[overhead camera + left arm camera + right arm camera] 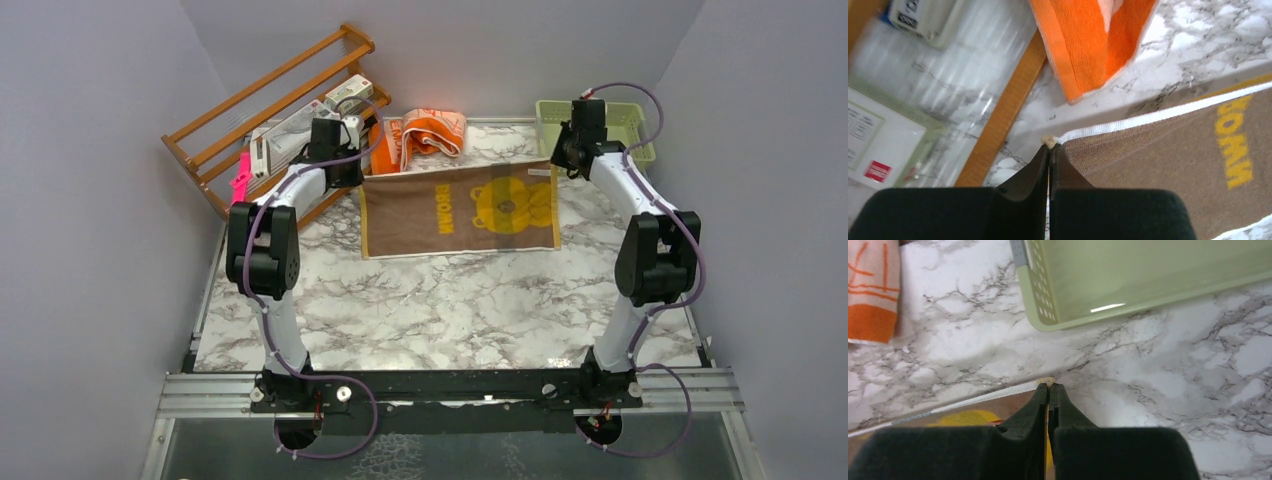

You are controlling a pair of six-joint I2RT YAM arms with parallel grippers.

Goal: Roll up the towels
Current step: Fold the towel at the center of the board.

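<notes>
**marbletop_mike:** Trying to work out where both towels are in this shot, can anyone help?

**yam_fan22:** Sure. The brown towel (460, 210) is spread open on the far half of the marble table (440, 300), between the two arms. It has a white edge band, a yellow bear print and yellow lettering. The orange towel (430, 133) is bunched up just behind it against the back edge, peach side partly showing. The two are close but I can't tell if they touch.

**marbletop_mike:** And the grippers, are they holding anything?

**yam_fan22:** Yep, both of them. The left gripper (1049, 149) has its fingers pressed together on the far-left corner of the brown towel, and a little tuft of the corner pokes out past the tips. The right gripper (1048, 387) is clamped the same way on the far-right corner. From the left wrist view there's a shadow on the marble under that far edge, so the edge looks raised a bit, and from above it runs straight between the two grippers.

**marbletop_mike:** What's the other stuff around it?

**yam_fan22:** A pale green basket (625, 115) sits at the far right, just beyond the right gripper. A wooden rack (270, 95) leans at the far left with a couple of boxes (300, 130) on it, and there's something pink (240, 177) beside it.
</notes>
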